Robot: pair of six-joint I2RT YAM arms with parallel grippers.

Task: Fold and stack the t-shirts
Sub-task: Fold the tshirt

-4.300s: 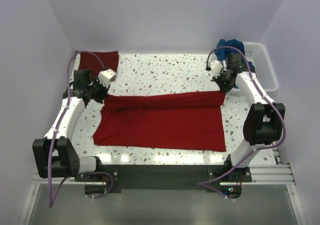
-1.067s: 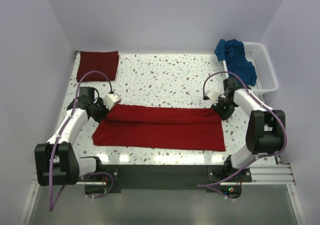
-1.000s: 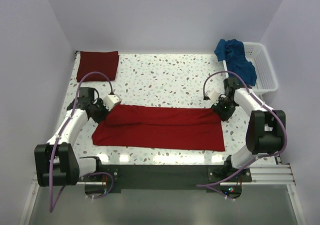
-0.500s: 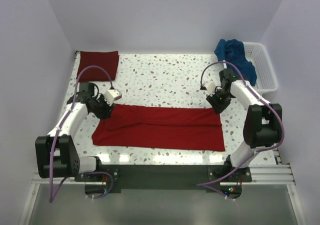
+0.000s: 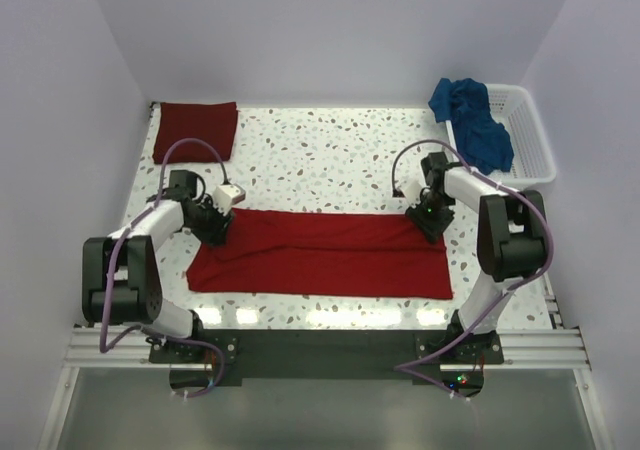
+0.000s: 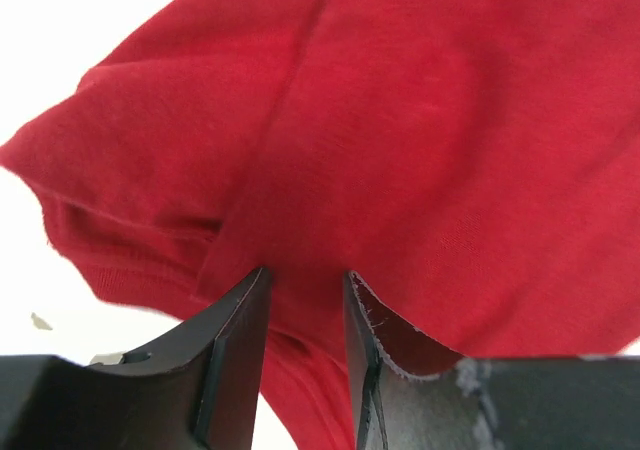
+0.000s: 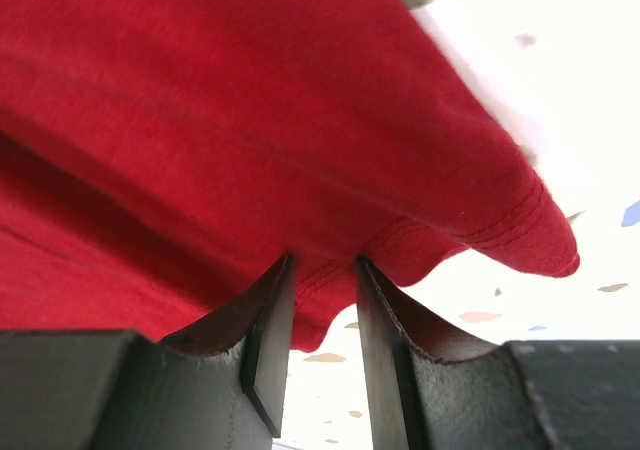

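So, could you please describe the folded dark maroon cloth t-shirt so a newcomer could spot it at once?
Look at the white speckled table and go to its far left corner. The dark maroon cloth t-shirt lies there, folded into a small neat rectangle. The bright red cloth t-shirt is spread long across the near side instead.

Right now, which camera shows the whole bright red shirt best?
The top external view: the bright red shirt lies there whole, folded into a long band across the table. The left wrist view shows only its left end close up, the right wrist view only its right end.
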